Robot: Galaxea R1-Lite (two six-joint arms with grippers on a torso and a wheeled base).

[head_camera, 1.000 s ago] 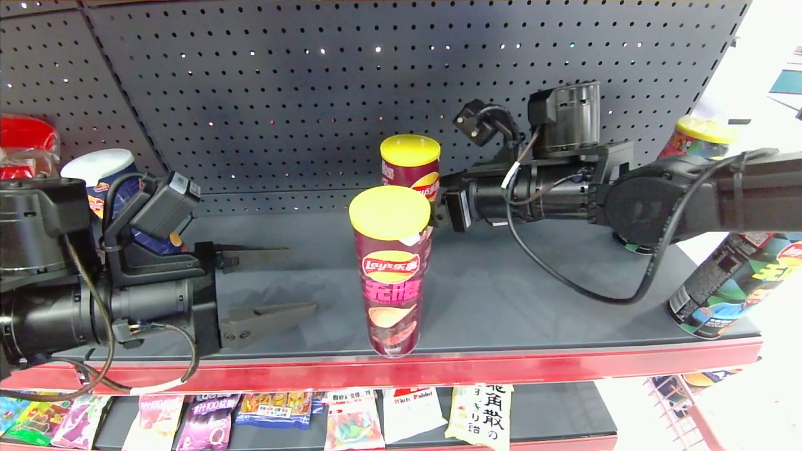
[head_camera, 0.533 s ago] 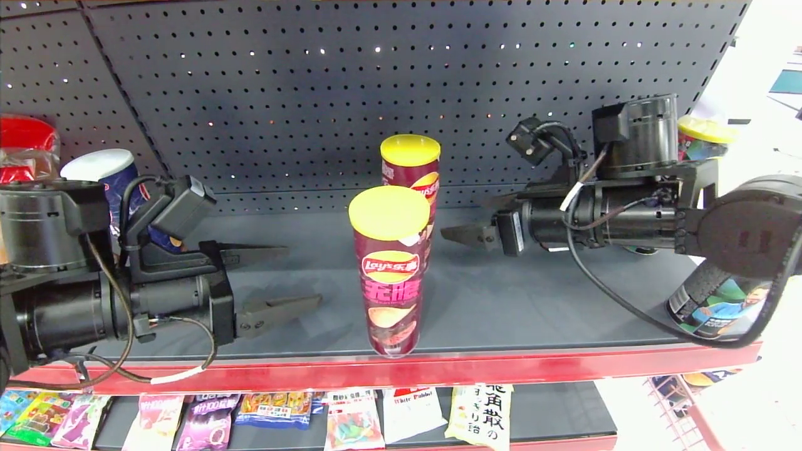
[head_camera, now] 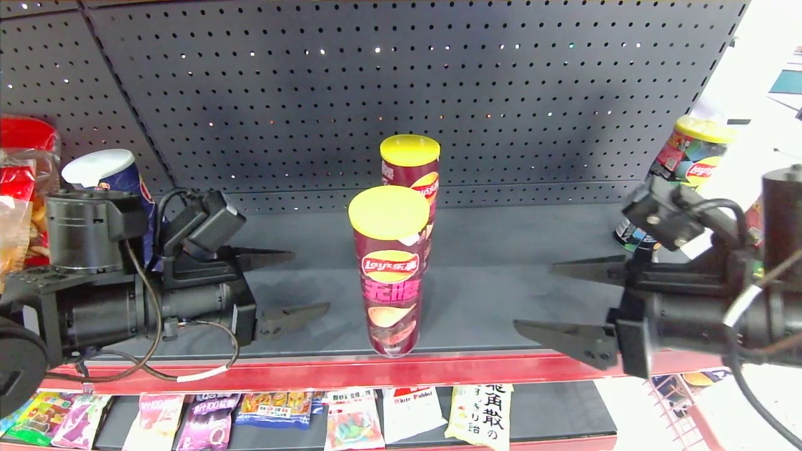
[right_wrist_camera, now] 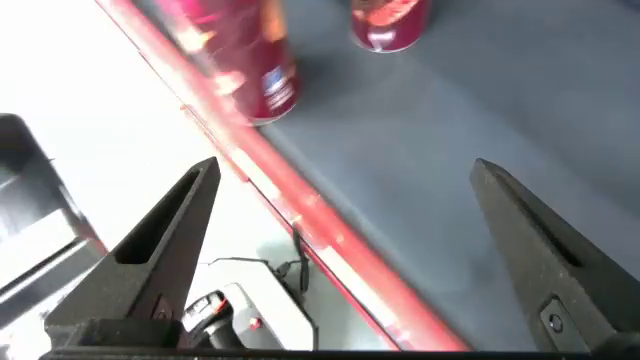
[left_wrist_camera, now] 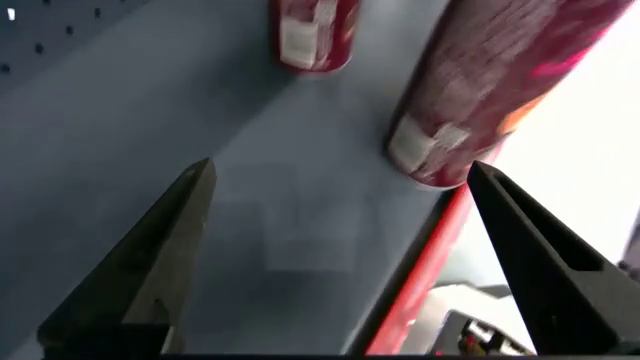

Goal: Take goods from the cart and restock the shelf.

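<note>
2 chip cans (head_camera: pixel 390 269) (head_camera: pixel 410 156), rear partly hidden behind front

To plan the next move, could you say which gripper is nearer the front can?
Left: the left gripper is just left of the front can; the right gripper, farther right.

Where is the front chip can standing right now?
In the head view, the front chip can stands upright mid-shelf at the red front edge, directly before a second matching can nearer the pegboard.
</note>
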